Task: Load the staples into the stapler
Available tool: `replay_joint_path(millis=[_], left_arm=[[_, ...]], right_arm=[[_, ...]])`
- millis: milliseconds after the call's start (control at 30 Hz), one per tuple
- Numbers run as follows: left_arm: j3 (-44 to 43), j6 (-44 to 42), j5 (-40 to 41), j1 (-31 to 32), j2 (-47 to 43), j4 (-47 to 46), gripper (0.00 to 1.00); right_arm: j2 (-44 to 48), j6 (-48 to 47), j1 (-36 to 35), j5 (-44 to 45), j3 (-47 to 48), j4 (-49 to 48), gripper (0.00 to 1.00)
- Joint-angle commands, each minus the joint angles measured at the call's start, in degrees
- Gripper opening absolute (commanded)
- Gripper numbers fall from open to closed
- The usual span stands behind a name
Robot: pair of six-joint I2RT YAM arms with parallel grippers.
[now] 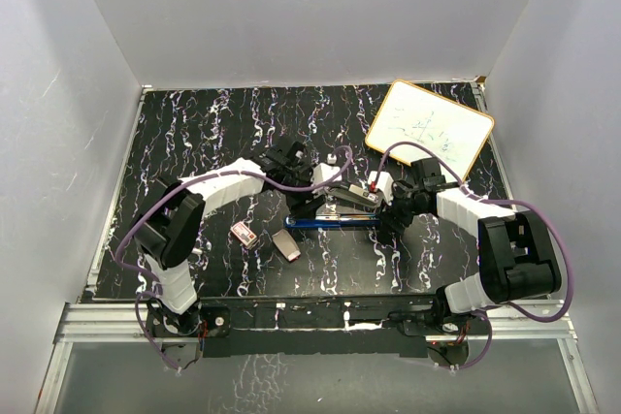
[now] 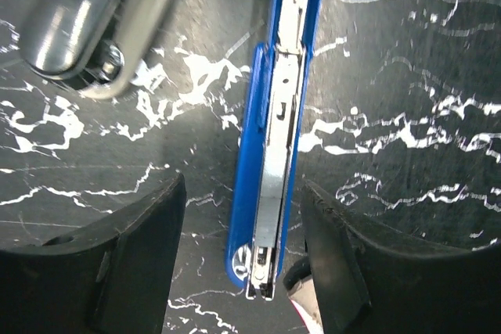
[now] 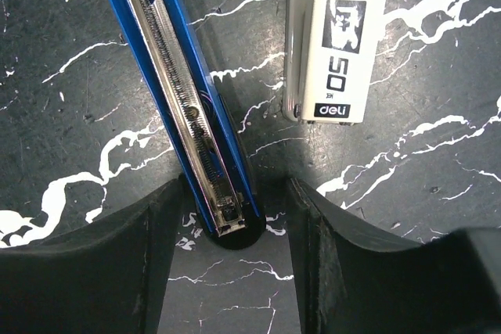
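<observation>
A blue stapler (image 1: pixel 330 223) lies opened flat on the black marbled table, between my two grippers. The left gripper (image 1: pixel 303 203) is open and straddles one end of its metal magazine (image 2: pixel 270 193) without touching it. The right gripper (image 1: pixel 386 212) is open around the other end, where the open channel and its spring show (image 3: pixel 196 123); its left finger (image 3: pixel 117 263) is close beside the blue rail. The red-pink staple box (image 1: pixel 244 235) and a tan-grey whiteboard eraser (image 1: pixel 287 245) lie on the table left of the stapler, apart from both grippers.
A white "deli 50" stapler-like body (image 3: pixel 337 37) lies beside the blue one. The other end of the deli body lies near the left gripper. A whiteboard (image 1: pixel 430 130) sits at the back right. A pink-white corner (image 2: pixel 304 314) peeks by the left gripper's right finger.
</observation>
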State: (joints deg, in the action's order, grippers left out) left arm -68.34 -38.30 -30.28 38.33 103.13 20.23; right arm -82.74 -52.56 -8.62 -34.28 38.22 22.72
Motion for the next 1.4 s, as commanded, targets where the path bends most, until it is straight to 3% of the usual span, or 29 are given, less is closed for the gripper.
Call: replay_joint_path(millis=[0,167,333,1367], left_arm=[[-3.1,8.5,-5.4,-0.3,-1.8,-4.9,0.59],[-3.5,13.6,-3.4,-0.2,-0.4,-8.5,0.57],[-2.8,12.7,-0.2,-0.2,0.2,-8.7,0.57],[-0.5,9.8,1.4,1.6,5.2,-7.8,0.55]], right_arm=[[0.5,-0.8,-0.4,0.6,-0.9,-2.6,0.55],[1.1,-0.6,-0.3,1.3,-1.0,-2.3,0.50],[1.3,-0.4,-0.3,1.5,-0.8,-2.1,0.49],[2.3,0.8,-0.3,1.6,0.9,0.6,0.43]])
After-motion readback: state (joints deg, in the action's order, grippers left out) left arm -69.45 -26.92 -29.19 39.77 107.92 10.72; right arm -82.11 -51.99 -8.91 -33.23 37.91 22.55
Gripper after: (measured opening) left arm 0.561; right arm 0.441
